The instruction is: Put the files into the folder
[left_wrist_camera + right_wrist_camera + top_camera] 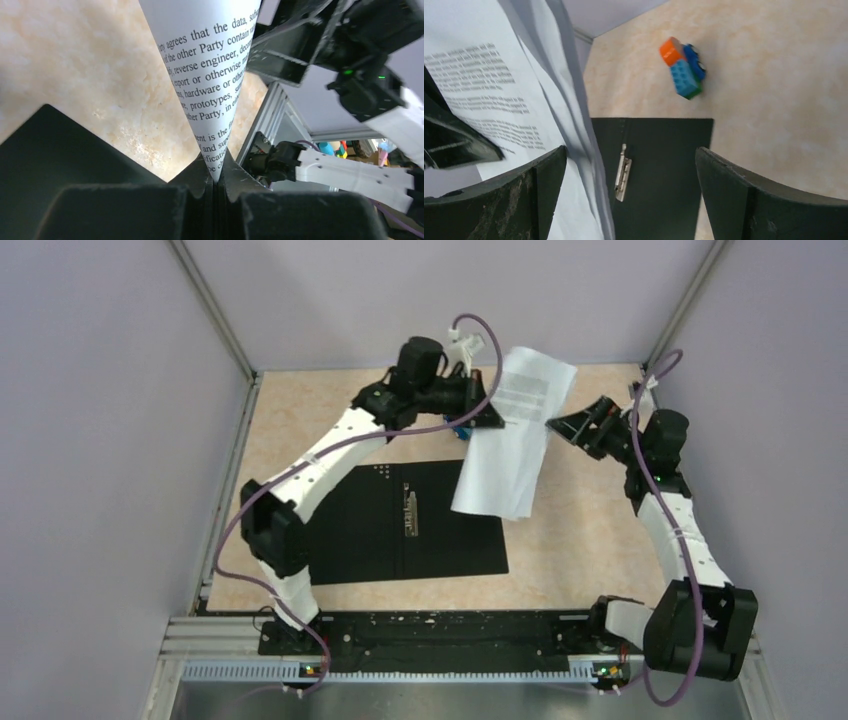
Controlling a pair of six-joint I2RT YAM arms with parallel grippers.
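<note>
The files (508,440), white printed sheets, hang lifted above the table at the back. My left gripper (493,416) is shut on their left edge. In the left wrist view the paper (210,65) narrows down into the closed left gripper (216,176). The folder (400,530) lies open and flat, black inside up, with its metal clip strip (411,510) in the middle. The sheets' lower end hangs over the folder's far right corner. My right gripper (562,427) stands open just right of the sheets. In the right wrist view the right gripper (630,152) has the files (519,105) against its left finger and the folder (664,165) below.
A few small blue, orange and green toy bricks sit on the table beyond the folder's far edge, mostly hidden behind the left gripper in the top view (462,430). Purple walls and metal posts close the table in at the left, back and right.
</note>
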